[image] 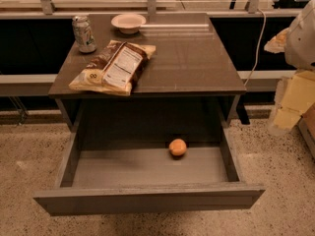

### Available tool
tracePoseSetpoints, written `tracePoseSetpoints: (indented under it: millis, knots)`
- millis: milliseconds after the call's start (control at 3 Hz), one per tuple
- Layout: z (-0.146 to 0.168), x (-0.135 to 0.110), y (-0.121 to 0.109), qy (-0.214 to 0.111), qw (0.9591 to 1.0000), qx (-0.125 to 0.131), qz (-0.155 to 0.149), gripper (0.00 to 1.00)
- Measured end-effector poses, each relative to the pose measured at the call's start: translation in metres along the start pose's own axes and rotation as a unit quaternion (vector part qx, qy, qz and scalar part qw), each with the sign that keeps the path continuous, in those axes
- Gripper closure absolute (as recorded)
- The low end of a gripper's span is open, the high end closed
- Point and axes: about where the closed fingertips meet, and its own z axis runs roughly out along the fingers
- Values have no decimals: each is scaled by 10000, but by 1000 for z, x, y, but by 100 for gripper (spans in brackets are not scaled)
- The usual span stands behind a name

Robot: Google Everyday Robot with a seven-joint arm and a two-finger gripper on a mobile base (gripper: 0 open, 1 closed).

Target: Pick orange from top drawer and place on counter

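The orange (177,147) lies in the open top drawer (147,198), at the back and right of middle on the drawer floor. The drawer is pulled fully out under the counter (192,58), a dark brown tabletop. My gripper (288,104) shows as pale yellow, blurred parts at the right edge of the view. It hangs below the white arm housing (301,33), beside the table's right side. It is off to the right of the drawer and well apart from the orange, and nothing shows in it.
On the counter stand a soda can (84,33) at the back left, a pale shallow bowl (128,22) at the back, and a chip bag (114,67) at the front left. A pale ledge with metal posts (151,4) runs behind. A white cable (257,43) hangs at the right.
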Motion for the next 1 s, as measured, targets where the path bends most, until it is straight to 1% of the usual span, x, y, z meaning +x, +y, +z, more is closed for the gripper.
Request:
tracePoseSetpoints:
  millis: [333,667,1000]
  knots:
    - [0,0,0,0,10000,0,0,0]
    - [13,-10,-1,-240,9996,127,-4,0]
    - [83,-44,9,-970,9952,21,-138,0]
